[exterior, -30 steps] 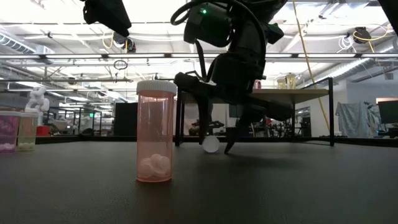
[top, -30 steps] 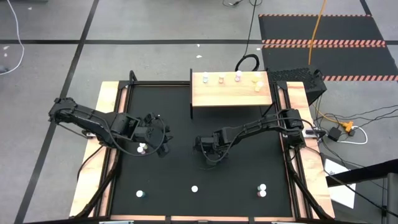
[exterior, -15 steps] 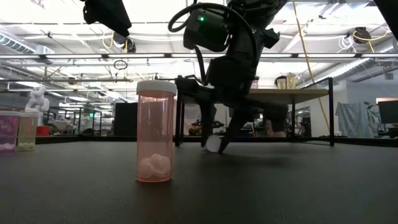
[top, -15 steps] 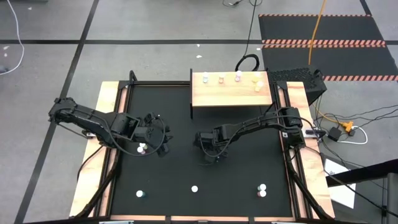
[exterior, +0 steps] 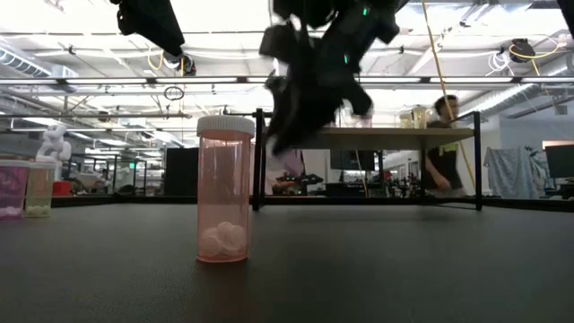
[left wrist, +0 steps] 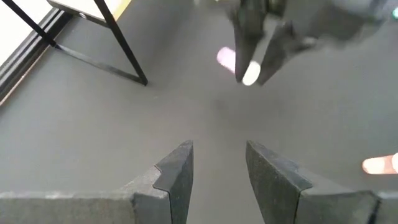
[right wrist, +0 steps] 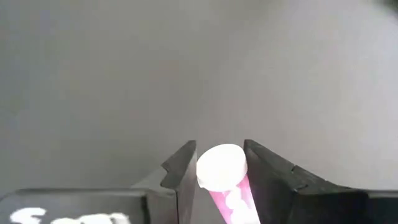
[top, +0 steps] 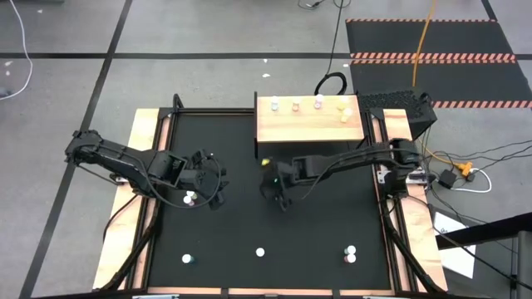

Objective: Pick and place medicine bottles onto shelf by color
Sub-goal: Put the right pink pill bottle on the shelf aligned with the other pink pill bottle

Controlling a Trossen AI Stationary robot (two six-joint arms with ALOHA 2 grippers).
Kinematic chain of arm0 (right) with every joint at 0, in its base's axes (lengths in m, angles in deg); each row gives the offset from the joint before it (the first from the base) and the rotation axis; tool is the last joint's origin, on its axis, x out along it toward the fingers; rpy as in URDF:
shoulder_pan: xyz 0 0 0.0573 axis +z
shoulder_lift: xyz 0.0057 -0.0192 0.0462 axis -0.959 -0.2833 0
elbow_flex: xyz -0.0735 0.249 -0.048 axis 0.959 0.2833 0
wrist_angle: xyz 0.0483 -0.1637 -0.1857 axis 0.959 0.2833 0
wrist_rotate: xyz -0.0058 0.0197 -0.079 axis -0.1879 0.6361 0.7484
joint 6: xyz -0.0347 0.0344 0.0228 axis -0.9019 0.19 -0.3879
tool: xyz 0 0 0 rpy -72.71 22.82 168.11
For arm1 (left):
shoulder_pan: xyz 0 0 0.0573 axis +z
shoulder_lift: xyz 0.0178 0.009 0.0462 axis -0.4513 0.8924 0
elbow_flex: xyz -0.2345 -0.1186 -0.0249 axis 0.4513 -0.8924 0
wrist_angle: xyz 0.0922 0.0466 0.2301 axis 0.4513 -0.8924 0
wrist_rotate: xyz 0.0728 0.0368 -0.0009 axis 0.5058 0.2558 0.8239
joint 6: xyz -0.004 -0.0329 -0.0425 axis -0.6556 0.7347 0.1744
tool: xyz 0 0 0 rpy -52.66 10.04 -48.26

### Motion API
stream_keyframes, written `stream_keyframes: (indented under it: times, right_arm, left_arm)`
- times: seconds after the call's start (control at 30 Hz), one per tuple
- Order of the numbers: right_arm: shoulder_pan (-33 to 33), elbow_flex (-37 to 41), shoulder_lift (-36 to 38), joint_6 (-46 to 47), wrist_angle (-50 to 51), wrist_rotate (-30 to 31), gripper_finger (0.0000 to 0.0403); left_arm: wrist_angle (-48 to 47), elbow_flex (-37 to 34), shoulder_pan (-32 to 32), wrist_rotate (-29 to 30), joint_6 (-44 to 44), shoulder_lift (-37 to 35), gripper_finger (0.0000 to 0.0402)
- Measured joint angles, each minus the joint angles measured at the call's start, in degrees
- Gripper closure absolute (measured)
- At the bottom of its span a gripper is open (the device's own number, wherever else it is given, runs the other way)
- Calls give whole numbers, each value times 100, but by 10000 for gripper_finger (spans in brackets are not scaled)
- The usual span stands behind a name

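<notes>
- High view: your right gripper (top: 278, 198) sits over the middle of the black table (top: 208, 241), just in front of the shelf (top: 307, 124). Four bottles already stand along the shelf's back edge, with a fifth, yellow one (top: 344, 117) just in front of them. Your left gripper (top: 209, 195) waits at the table's left side, well apart from the right one, with a small bottle (top: 189, 198) just beside it. Four more capped bottles stand along the near edge, far from either claw.
- Low view: the right gripper (exterior: 289, 148) hangs clear of the tabletop with something pale pink in its tips; motion blur hides the detail. An orange-pink bottle (exterior: 224, 190) stands upright in the foreground, apart from the claw.
- Left wrist view: your left claw's fingers (left wrist: 177, 171) stand partly spread with bare table between them, pinching nothing. Ahead of it the other arm carries a white-capped pink bottle (left wrist: 239, 67).
- Right wrist view: your right gripper (right wrist: 221, 171) is pinching the pink bottle (right wrist: 224, 177), white cap showing between the pads, body tucked behind.
- Step in hand, as I judge it: the pick is done and the carry begins. Next you need to bring the bottle over the shelf and beside the pink ones, though cap colours there are too small to sort from here. Set it upright before you spread the fingers.
</notes>
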Motion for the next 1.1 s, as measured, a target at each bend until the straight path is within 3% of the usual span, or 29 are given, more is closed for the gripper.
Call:
stream_keyframes:
  times: [0.27, 0.47, 0.73, 1.1]
  right_arm:
    - [-244, 146, 1265, 1996, -482, -198, 284]
    - [-619, 1240, 2636, 2824, -1873, 650, 284]
    - [-1391, 3278, 4172, 2838, -4180, 1765, 284]
    - [-2521, 4265, 4687, 3108, -4753, 1923, 284]
  left_arm:
    - [-58, 0, 91, 38, -256, 0, 254]
    - [-22, -1, 236, 74, -772, 0, 254]
    - [456, -1, 693, 102, -1823, 0, 254]
    - [1996, 0, 1482, 113, -1718, 0, 254]
